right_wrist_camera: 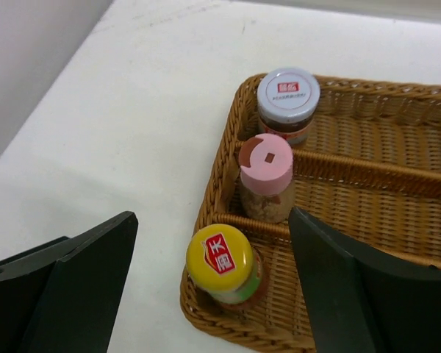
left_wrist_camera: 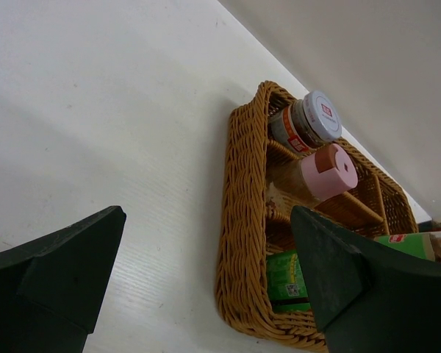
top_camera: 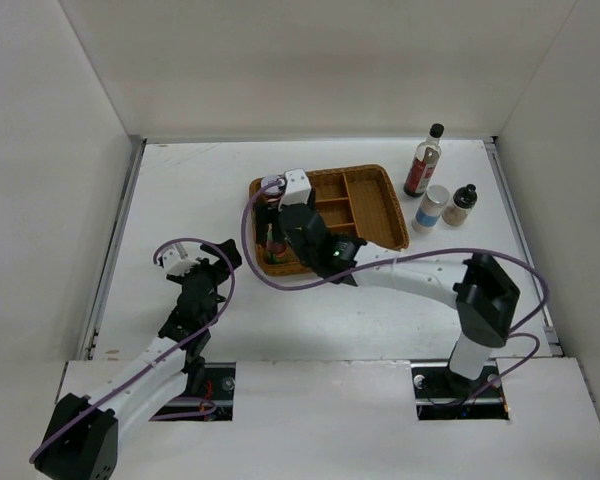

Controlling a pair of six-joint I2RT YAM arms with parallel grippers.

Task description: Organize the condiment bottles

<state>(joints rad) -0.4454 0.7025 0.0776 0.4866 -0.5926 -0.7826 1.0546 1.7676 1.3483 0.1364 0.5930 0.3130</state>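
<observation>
White worktop (top_camera: pixel 180 200), white walls (top_camera: pixel 40 150) around. Wicker tray (top_camera: pixel 372 205) mid-worktop; yellow-capped bottle (right_wrist_camera: pixel 220 263), pink shaker (right_wrist_camera: pixel 265 168), lavender-lidded jar (right_wrist_camera: pixel 288 97) upright along its left end. Tall sauce bottle (top_camera: pixel 423 165), white jar (top_camera: pixel 432 208), small dark bottle (top_camera: pixel 462 205) stand right of tray, outside. Right gripper (right_wrist_camera: pixel 212 219) spread wide astride yellow-capped bottle, gripping nothing. Left gripper (left_wrist_camera: pixel 208 213) wide, empty, hovering left of tray. Advice: lift right gripper straight up, avoid clipping bottle.
</observation>
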